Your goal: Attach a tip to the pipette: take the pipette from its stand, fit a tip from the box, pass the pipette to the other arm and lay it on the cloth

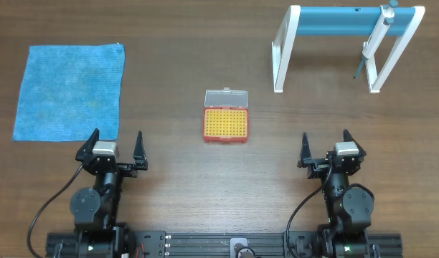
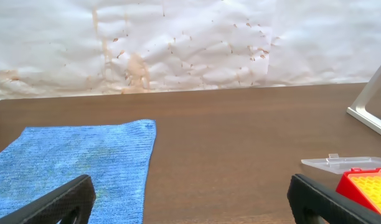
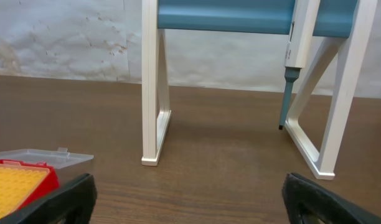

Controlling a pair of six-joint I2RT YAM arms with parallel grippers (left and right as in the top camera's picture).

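Two arms wait at the near edge of the worktop (image 1: 176,179), the left jaws and the right jaws both spread wide and holding nothing. The layout seems made for a handover. The pipette (image 1: 375,36) hangs untouched from the blue rail of its stand (image 1: 327,21) at the far right, so I'd expect the right arm to fetch it. The cloth (image 1: 69,93) lies flat at the far left, in front of the left arm, which would set the pipette down there. Between them sits the tip box (image 1: 225,125), its clear lid folded back so the tips are open from above. By count: one pipette, one stand, one cloth, one box. The tips are too many and too small to number.
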